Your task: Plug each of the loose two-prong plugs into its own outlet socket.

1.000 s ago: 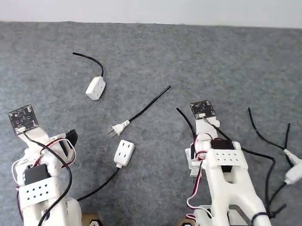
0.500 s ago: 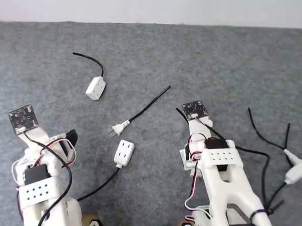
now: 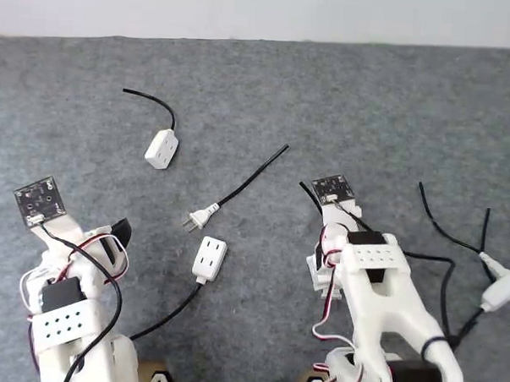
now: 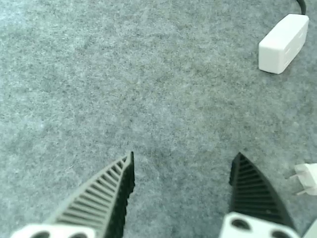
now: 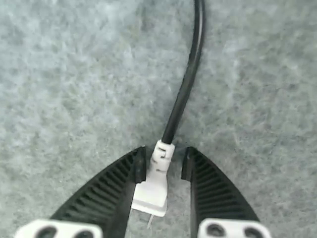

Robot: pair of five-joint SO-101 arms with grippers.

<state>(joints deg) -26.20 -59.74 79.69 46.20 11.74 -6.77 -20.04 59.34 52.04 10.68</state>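
Between the jaws of the right end effector (image 5: 163, 151) lies a white two-prong plug (image 5: 151, 191), flat on the grey felt-covered counter (image 3: 394, 104). Its black cord (image 5: 185, 89) runs straight away from the wrist. The jaws stand narrowly apart, one against the plug's side and the other with a sliver of gap showing. I judge the plug bracketed rather than clamped (a squeeze short of a grip).

At about eight o'clock on the counter, the left end effector (image 4: 184, 154) hangs spread wide over bare felt, holding nothing.

A second plug (image 3: 201, 216) lies loose near the counter's centre, prongs toward eight o'clock and cord trailing off toward two o'clock. The near outlet socket (image 3: 209, 258) sits just beside it at six o'clock, not touching. The far outlet socket (image 3: 161, 148) is well apart at eleven o'clock.

At three o'clock, by the counter's edge, a white connector (image 3: 498, 293) lies among black cords. Whether that is a plug already seated, I cannot tell.

By my reading the task is barely begun: both sockets in plain sight are empty and both plugs are unplugged. What remains is closing on this plug, carrying it to a socket, lining up the prongs and pressing home, then the same for the other.

No writing is legible; a faint moulded mark on the plug's neck is too small to read.
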